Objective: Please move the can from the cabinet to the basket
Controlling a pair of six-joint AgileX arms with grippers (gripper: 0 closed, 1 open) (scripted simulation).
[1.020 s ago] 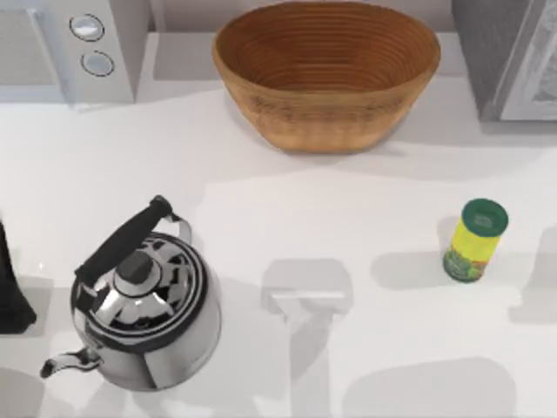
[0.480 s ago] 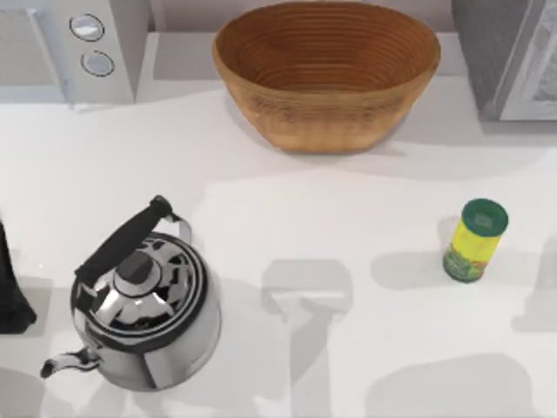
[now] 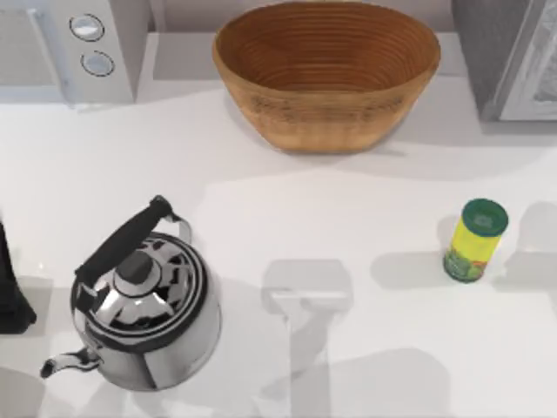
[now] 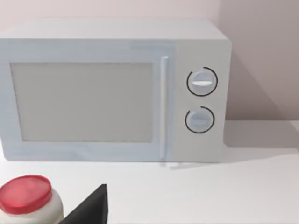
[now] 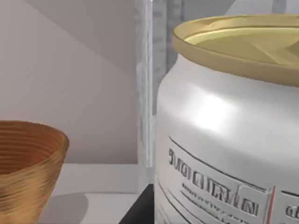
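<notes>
Right wrist view is showing the can (image 5: 224, 140) very close up, standing upright with its gold rim at the top and dark print on its silver-white side. Beside it a white door frame of the cabinet (image 5: 145, 84) is rising, and the basket (image 5: 28, 163) is sitting farther off on the counter (image 5: 103, 186). Whether the right claw is spread or pinching the can, I cannot tell.

From the top view, the basket (image 3: 326, 74) is sitting at the middle of the counter's far edge, with nothing lying inside it. The cabinet (image 3: 509, 57) is occupying the far right corner, and a white microwave (image 3: 74, 48) is occupying the far left corner. A yellow-green jar (image 3: 474, 239) with a green lid is standing upright near the right edge, well apart from the basket. A shiny kettle (image 3: 144, 309) with a black handle is resting near the front left corner of the counter (image 3: 287, 192).

Left wrist view is facing the microwave (image 4: 112, 88) with its two round knobs, and a red-lidded jar (image 4: 28, 200) is standing nearby. The left arm is sitting parked at the left edge; its claw's state I cannot tell.
</notes>
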